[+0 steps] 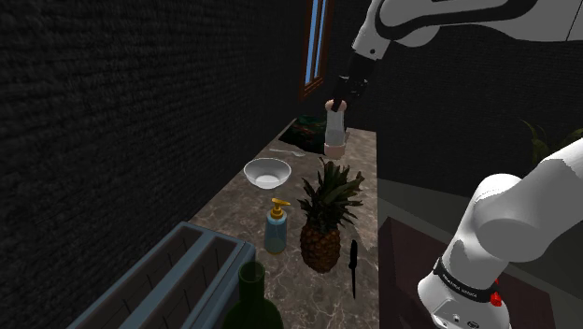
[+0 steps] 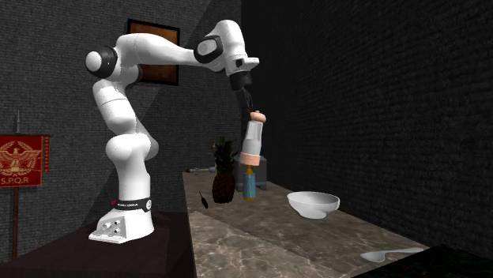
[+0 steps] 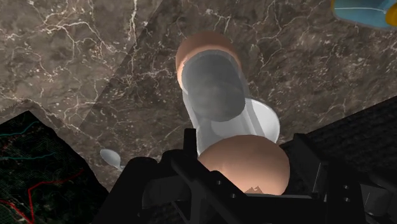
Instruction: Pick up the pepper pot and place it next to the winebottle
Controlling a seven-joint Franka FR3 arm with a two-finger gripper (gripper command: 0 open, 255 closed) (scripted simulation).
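Pepper pot (image 2: 253, 140): clasped at its top by the gripper (image 2: 250, 110), aloft over the counter's (image 1: 241, 210) far end; carrying step, next needing travel toward the winebottle (image 1: 252, 301) at the near edge.

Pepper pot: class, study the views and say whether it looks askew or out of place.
The pepper pot hangs tilted, not upright, clasped by its top cap in the gripper, clear of the marbled counter. Nothing looks spilled or broken.
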